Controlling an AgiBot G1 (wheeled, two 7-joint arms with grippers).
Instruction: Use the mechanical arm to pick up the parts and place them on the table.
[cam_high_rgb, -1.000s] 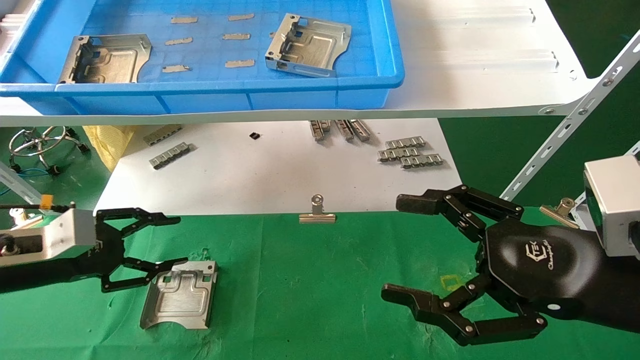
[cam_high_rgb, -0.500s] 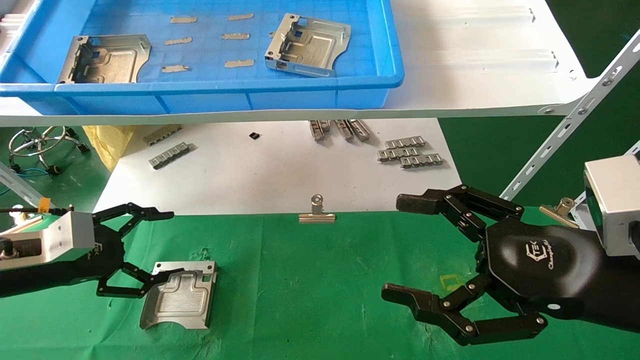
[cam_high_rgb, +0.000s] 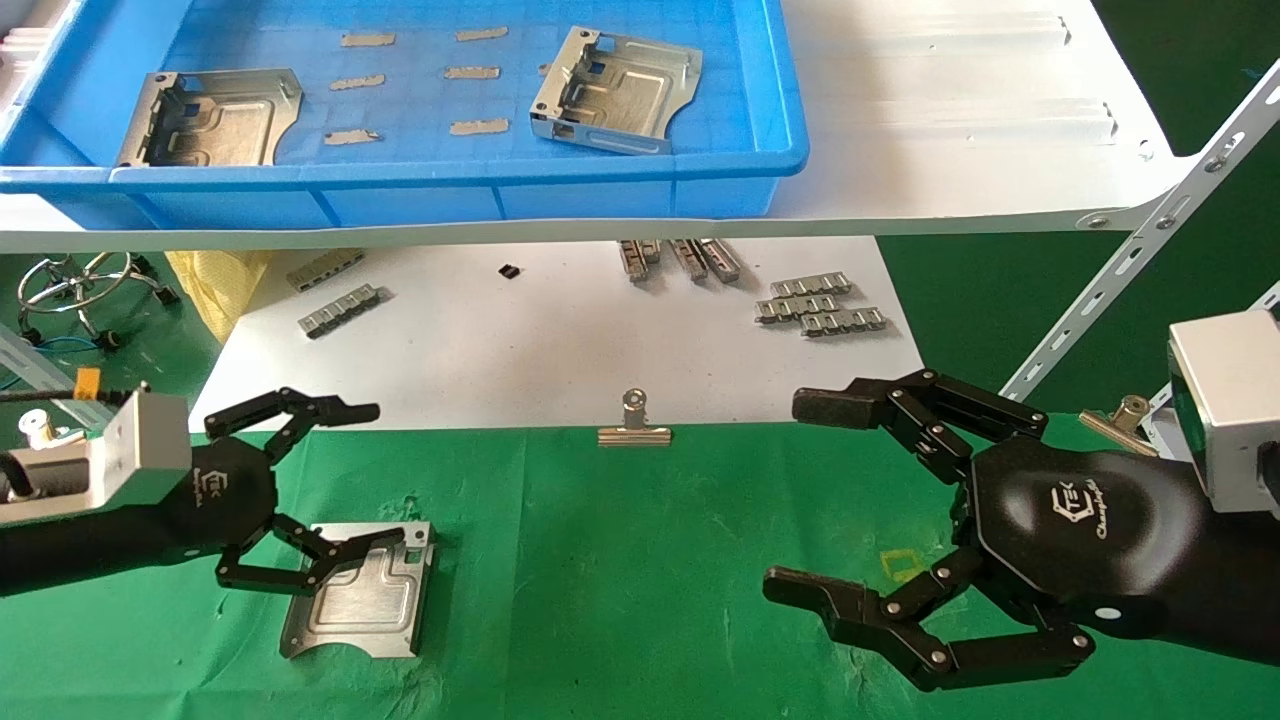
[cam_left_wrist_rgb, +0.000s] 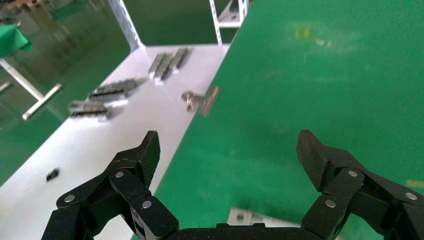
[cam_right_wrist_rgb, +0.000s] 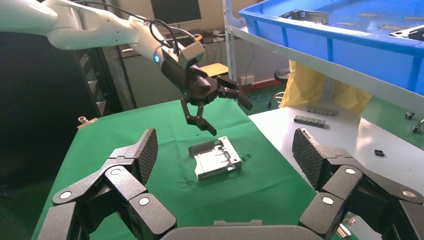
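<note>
Nearest on the right, the right hand (cam_high_rgb: 790, 500) hangs idle over the wrinkled green cloth of the tabletop (cam_high_rgb: 640, 570), its glossy black shell bearing a white logo and its jointed fingers spread wide with nothing between them. On the near left, the left hand (cam_high_rgb: 385, 478) hovers well above the cloth, fingers released and splayed; its lower fingers (cam_high_rgb: 330, 555) cross over the far left corner of a bracket (cam_high_rgb: 365, 595), and the right wrist view shows them raised clear of it. That bracket is a roughly square piece of silver sheet metal with embossed ridges, lying flat on the cloth with its upturned slotted wall on the far side. Farther on, a silver binder clip (cam_high_rgb: 634, 424) pins the cloth's far edge to a white sheet (cam_high_rgb: 520, 340) scattered with small grey ridged strips (cam_high_rgb: 820, 303). Farthest, on a white shelf board (cam_high_rgb: 950, 120), a blue plastic tray (cam_high_rgb: 450, 185) with a gridded floor holds two more brackets, one at left (cam_high_rgb: 215, 118) and one at right (cam_high_rgb: 615, 92), among thin flat metal slips (cam_high_rgb: 470, 73).
</note>
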